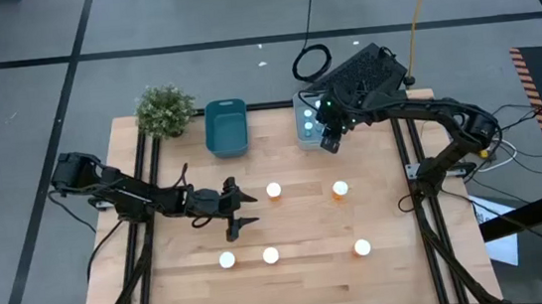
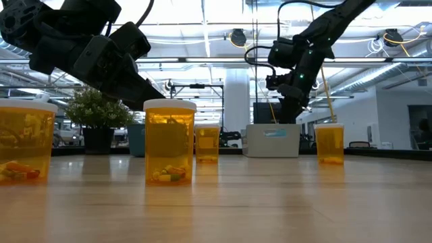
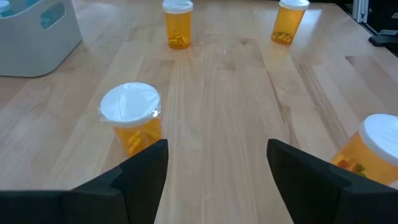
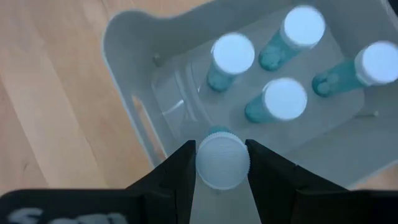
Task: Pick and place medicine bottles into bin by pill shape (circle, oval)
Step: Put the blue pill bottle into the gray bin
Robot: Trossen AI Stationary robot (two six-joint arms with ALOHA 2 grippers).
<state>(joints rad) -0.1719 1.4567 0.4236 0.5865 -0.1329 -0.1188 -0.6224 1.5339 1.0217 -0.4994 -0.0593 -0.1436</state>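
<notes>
While your right pincer (image 4: 219, 163) clamps a teal bottle (image 4: 221, 158) by its cap above the white bin (image 4: 134, 37), left pincer (image 3: 217, 165) gapes empty. Bottles prob. light, rigid, slick; grip caps.

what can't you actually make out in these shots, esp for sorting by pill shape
- Pills in the teal bottles in the white bin: right wrist view shows mostly caps from above.
- Bottle held in the right gripper: only its cap shows.
- Pill shape in the amber bottles: too small, low view.
- Inside of the blue bin: too small in high view.
- Left gripper: open, empty.
</notes>
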